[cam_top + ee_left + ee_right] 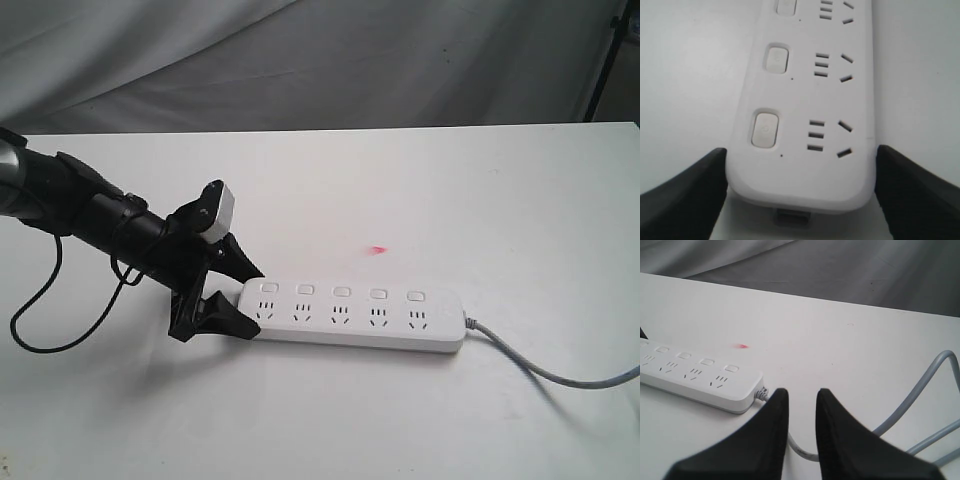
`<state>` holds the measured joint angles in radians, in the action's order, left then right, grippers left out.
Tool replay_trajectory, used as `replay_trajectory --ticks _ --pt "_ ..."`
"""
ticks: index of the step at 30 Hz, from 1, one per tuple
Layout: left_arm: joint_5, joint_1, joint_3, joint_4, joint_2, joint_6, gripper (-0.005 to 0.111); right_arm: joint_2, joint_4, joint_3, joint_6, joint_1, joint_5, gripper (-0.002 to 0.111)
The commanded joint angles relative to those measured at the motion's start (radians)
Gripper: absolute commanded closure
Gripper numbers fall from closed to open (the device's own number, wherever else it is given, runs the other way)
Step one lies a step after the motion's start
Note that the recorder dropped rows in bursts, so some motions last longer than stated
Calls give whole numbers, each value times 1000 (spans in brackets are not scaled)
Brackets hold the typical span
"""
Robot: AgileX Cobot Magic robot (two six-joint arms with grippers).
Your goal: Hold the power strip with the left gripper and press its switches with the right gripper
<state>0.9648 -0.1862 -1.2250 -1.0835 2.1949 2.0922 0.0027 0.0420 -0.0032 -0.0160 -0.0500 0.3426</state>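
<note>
The white power strip (360, 310) lies flat on the white table, with five outlets and a row of switches (341, 291) along its far side. My left gripper (257, 302) straddles its left end, one black finger against each long edge, shut on it. In the left wrist view the strip (810, 100) fills the gap between the fingers (685, 195). My right gripper (801, 392) does not show in the exterior view. Its own view shows it hovering narrowly open off the strip's (695, 377) cord end, holding nothing.
The grey cord (540, 365) (920, 395) runs from the strip's right end off the right side, and it loops under my right gripper. A small red spot (378, 249) marks the table behind the strip. Grey cloth (300, 60) hangs beyond the far table edge.
</note>
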Motion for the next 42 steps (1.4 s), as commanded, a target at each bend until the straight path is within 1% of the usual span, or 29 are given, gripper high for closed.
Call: replay_trajectory --ticks 1,3,10,23,26,31,33,35,36,38,42 --pt "-23 -4 -3 -18 -3 -54 39 -3 -6 3 2 2 -2 89" --pt "-23 -4 -3 -22 -3 -54 36 -3 -6 3 2 2 -2 89" --pt "-23 -4 -3 -22 -27 -54 36 -3 -6 3 2 2 -2 89" --pt "8 -4 -3 -4 -164 -82 36 -3 -6 3 2 2 -2 89" --pt "-4 -4 -3 12 -164 -136 36 -3 -6 3 2 2 -2 89" --pt "-21 -4 -3 47 -164 -166 36 -3 -6 3 2 2 -2 89" --pt "-24 -4 -3 52 -164 -207 36 -3 -6 3 2 2 -2 89" --pt "-37 -4 -3 54 -164 -263 30 -3 -6 3 2 2 -2 89" --pt "-79 -4 -3 54 -164 -297 21 -3 -6 3 2 2 -2 89" --pt "-105 -4 -3 54 -164 -292 11 -3 -6 3 2 2 -2 89" --pt "-105 -4 -3 54 -174 -278 9 -3 -6 3 2 2 -2 89"
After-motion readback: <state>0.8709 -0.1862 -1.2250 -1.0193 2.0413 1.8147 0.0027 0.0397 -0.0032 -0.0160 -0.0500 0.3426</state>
